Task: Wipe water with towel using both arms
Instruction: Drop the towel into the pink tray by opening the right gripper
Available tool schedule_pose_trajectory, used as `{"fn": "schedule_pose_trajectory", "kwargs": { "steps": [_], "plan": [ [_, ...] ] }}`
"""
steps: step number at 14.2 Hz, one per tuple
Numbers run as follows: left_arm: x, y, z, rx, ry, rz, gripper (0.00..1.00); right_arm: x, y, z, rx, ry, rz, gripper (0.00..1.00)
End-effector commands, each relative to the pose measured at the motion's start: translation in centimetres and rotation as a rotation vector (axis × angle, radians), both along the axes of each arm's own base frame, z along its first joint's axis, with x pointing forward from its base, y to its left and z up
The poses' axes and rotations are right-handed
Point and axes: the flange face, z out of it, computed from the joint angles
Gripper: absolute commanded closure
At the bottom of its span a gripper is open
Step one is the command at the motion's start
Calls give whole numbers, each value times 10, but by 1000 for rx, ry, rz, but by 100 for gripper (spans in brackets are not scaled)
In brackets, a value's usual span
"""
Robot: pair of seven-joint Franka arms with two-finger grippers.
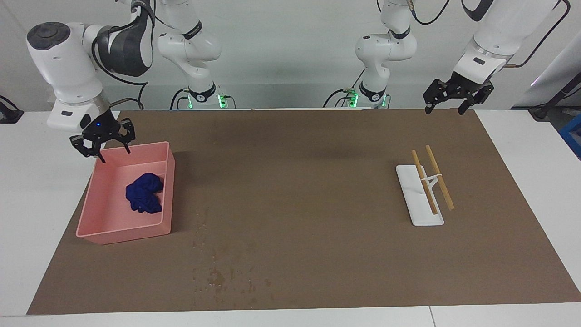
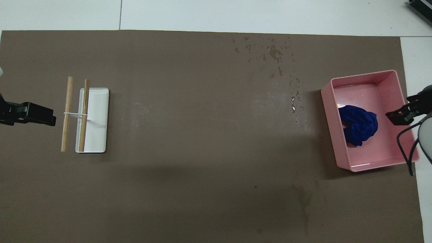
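The dark blue towel (image 1: 144, 195) (image 2: 357, 124) lies crumpled inside the pink tub (image 1: 169, 190) (image 2: 329, 111) at the right arm's end of the table. My right gripper (image 1: 102, 144) (image 2: 403, 114) hangs open and empty over the tub's rim at the right arm's end. The water (image 1: 222, 272) (image 2: 273, 54) is scattered droplets and damp blotches on the brown mat, farther from the robots than the tub. My left gripper (image 1: 454, 97) (image 2: 33, 114) waits open in the air over the mat at the left arm's end.
A white tray (image 1: 420, 218) (image 2: 98, 135) with two wooden sticks (image 1: 438, 177) (image 2: 67, 111) across a small stand sits toward the left arm's end. The brown mat (image 1: 295, 181) covers most of the white table. A faint damp streak (image 2: 303, 199) marks the mat nearer the robots.
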Motion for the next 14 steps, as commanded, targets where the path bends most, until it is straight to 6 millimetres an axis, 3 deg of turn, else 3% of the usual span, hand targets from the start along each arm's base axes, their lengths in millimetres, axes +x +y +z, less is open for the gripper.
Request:
{"fn": "schedule_pose_trajectory", "kwargs": {
  "steps": [1, 5, 6, 9, 14],
  "plan": [
    [-8, 2, 1, 5, 1, 5, 0, -9, 16, 35, 22, 14, 16, 0],
    [-8, 2, 1, 5, 1, 5, 0, -15, 61, 89, 84, 35, -139, 0],
    [-8, 2, 1, 5, 1, 5, 0, -15, 71, 92, 89, 36, -204, 0],
    [-8, 2, 1, 5, 1, 5, 0, -12, 94, 79, 120, 56, -402, 0],
    [-8, 2, 1, 5, 1, 5, 0, -17, 100, 69, 173, 92, -410, 0]
  ]
}}
